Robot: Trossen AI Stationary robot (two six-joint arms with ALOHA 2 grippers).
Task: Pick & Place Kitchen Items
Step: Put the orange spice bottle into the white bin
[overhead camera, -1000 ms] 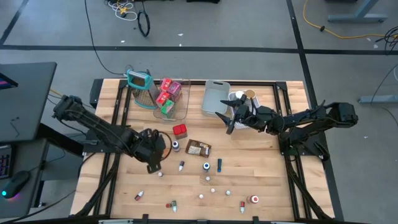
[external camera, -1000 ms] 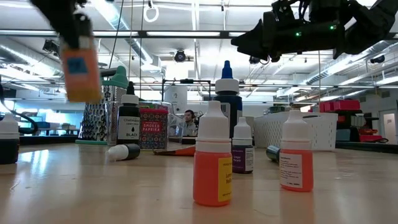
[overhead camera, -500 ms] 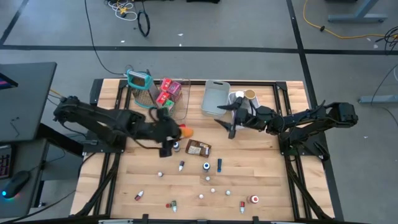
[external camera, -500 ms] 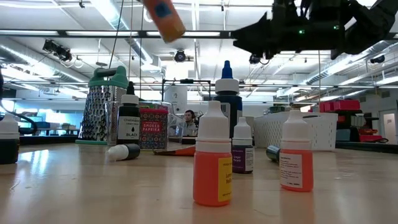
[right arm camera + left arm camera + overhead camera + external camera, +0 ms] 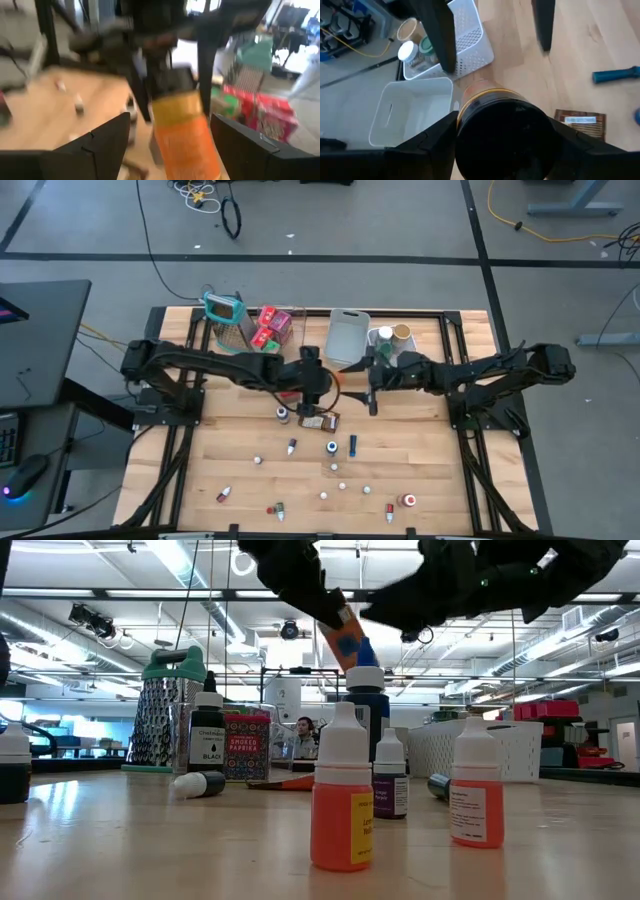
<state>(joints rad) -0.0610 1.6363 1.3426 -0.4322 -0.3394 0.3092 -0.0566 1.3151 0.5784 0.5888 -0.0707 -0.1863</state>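
Observation:
An orange jar (image 5: 185, 132) with a black cap (image 5: 502, 135) hangs over the middle of the table, and my left gripper (image 5: 318, 380) is shut on it. In the low view the jar (image 5: 345, 640) tilts below that gripper. My right gripper (image 5: 369, 386) is open and points toward the table's left, at the jar. Its two fingers (image 5: 439, 35) stand just beyond the jar, apart from it. Other kitchen items lie around: a brown packet (image 5: 320, 418) and small bottles (image 5: 332, 448) on the near half of the table. My left gripper pinches the jar at its black cap end (image 5: 470, 135), one finger (image 5: 420, 147) on each side. The fingers slant down from the table's left, and the jar's orange body (image 5: 487, 95) reaches out past them. The jar hangs tilted, lifted clear of the table.
At the far edge stand a white bin (image 5: 345, 335), a white perforated basket (image 5: 465, 45) with lidded jars, a clear bin (image 5: 275, 335) with red packets and a teal-framed grater (image 5: 225, 315). Dropper bottles (image 5: 342, 790) stand close to the low camera.
My left gripper has carried the orange jar from the table's left toward the middle and the far edge, up to my right gripper, rolling its wrist on the way. The jar has stayed clear of the table. My right gripper has tipped a little, still open.

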